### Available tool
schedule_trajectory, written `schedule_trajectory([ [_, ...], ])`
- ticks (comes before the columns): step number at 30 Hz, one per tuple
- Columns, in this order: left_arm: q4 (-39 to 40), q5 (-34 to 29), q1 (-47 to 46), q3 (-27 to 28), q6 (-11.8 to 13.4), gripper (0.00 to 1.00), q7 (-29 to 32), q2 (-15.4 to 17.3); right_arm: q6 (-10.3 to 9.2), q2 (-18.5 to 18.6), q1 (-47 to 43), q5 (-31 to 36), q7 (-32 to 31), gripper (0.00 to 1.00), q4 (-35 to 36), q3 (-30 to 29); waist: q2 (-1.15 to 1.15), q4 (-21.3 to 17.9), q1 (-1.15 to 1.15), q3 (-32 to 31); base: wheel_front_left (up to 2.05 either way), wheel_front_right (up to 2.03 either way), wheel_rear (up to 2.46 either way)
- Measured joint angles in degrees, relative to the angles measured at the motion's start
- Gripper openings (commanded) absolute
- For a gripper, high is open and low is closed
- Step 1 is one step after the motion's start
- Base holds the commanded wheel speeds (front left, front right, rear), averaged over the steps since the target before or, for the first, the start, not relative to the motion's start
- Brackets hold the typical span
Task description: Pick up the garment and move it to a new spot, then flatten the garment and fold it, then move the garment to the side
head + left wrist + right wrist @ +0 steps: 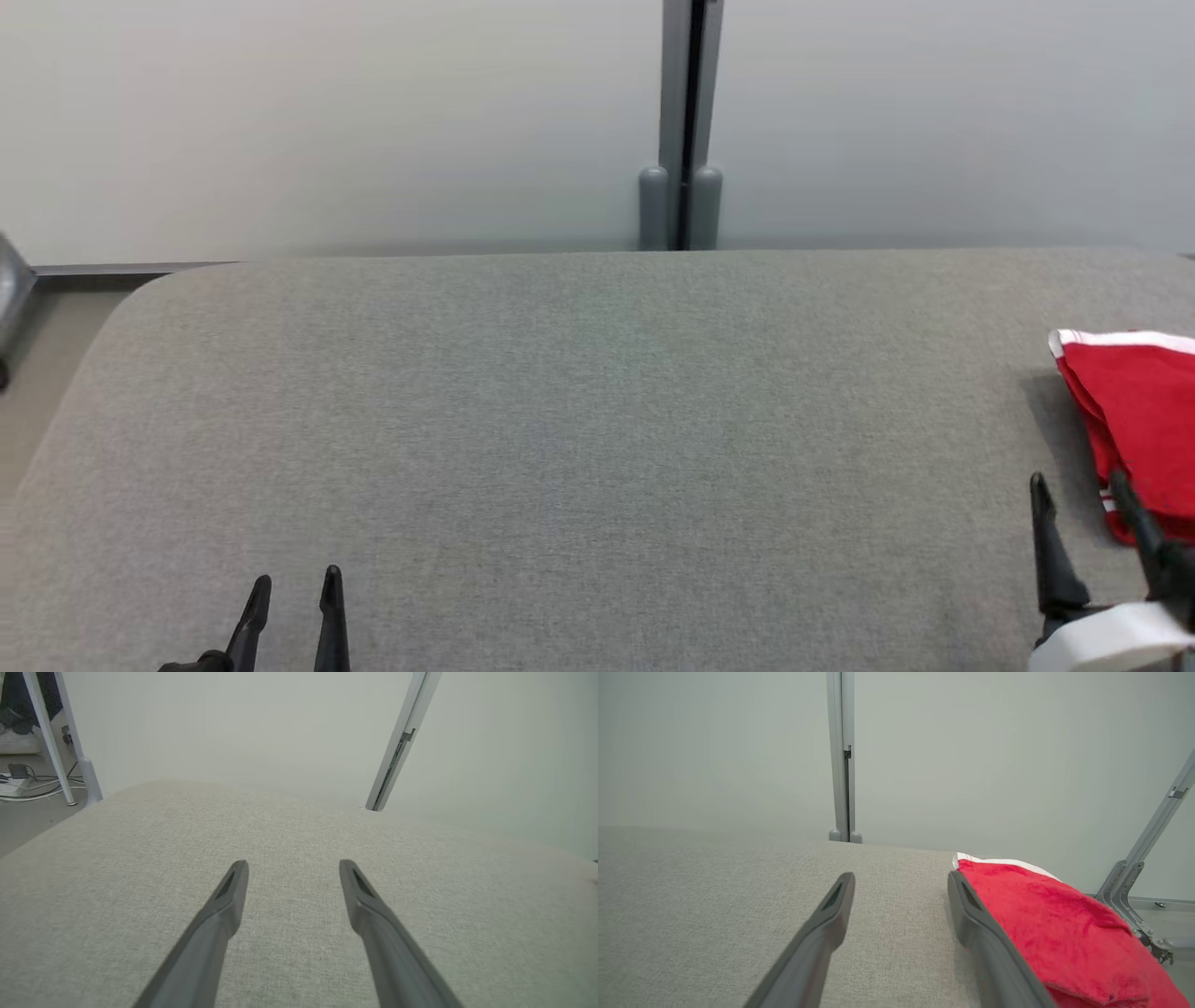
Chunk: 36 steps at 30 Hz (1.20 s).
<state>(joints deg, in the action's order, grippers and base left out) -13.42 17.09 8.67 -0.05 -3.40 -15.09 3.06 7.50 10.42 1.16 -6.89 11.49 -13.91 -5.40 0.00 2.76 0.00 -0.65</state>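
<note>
Pale grey-green wall panels close off the far side of the scene, joined by an upright grey metal post that meets the far edge just right of centre. In front of them a broad grey fabric-covered surface with rounded far corners spreads across the head view, and a strip of beige floor shows past its left end. The garment, red with white trim and folded into a thick bundle, lies at the far right of the surface, partly cut off by the edge of the head view. Beyond it in the right wrist view a grey hinged metal bracket rises at a slant. The right gripper sits at the near right with its jaws spread apart and nothing between them. Its right finger runs along the garment's near-left edge, and whether it touches the cloth cannot be told; its left finger stands over bare fabric. The left gripper rests at the near left, well apart from the garment, with its jaws parted and empty above the surface. Off the far left corner the left wrist view shows a white frame leg and loose cables on the floor.
</note>
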Motion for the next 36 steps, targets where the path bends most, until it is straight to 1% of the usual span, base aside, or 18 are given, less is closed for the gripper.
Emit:
schedule_trajectory([
  [2, 0.02, -0.57, 0.20, 0.37, -0.79, 1.00, 0.00, -0.08, 0.00, -3.09, -2.00, 0.10, 1.76, 1.00, -1.08, 0.29, 0.00, 1.23, 0.00, -1.10, 0.00, 0.00, 0.00],
  [6, 0.05, -0.94, 0.33, -0.03, -2.67, 1.00, 0.00, -0.10, 0.00, -5.55, -4.48, 2.14, 3.23, 1.00, -2.20, 1.26, 0.00, 2.33, 0.00, -2.61, 0.00, 0.00, 0.00],
  [9, 0.18, -0.90, 0.34, -0.27, -3.19, 1.00, 0.00, -0.12, 0.00, -6.68, -5.94, 3.27, 3.30, 1.00, -1.53, 0.44, 0.00, 2.19, 0.00, -2.88, 0.00, 0.00, 0.00],
  [13, 0.40, -0.87, 0.20, -0.45, -3.60, 1.00, 0.00, -0.18, 0.00, -7.24, -7.03, 3.81, 3.43, 1.00, 0.20, 0.00, 0.00, 1.52, 0.00, -2.78, 0.00, 0.00, 0.00],
  [24, 0.49, -0.56, -0.58, -1.94, -3.89, 1.00, 0.00, -0.22, 0.00, -7.54, -7.53, 4.89, 3.44, 1.00, 0.93, 0.15, 0.00, 0.05, 0.00, -2.46, 0.00, 0.00, 0.00],
  [25, 0.32, -0.54, -0.51, -2.04, -3.91, 0.00, 0.01, -0.30, 0.00, -7.59, -7.56, 4.88, 3.41, 0.00, 0.74, 0.20, 0.00, -0.03, 0.00, -2.44, 0.00, 0.00, 0.00],
  [30, -2.05, -0.22, 1.05, -2.36, -3.91, 0.00, 0.20, -0.85, 0.00, -8.61, -8.42, 4.63, 2.91, 0.00, -1.93, 0.30, 0.00, -0.06, 0.00, -2.42, 0.00, 0.00, 0.00],
  [36, -2.15, 5.82, 0.94, -2.20, -3.91, 0.00, 1.58, -0.78, 0.00, -8.70, -7.89, -2.19, 0.81, 0.00, -2.36, -0.08, 0.00, -0.20, 0.00, -2.26, 0.00, 0.00, 0.00],
])
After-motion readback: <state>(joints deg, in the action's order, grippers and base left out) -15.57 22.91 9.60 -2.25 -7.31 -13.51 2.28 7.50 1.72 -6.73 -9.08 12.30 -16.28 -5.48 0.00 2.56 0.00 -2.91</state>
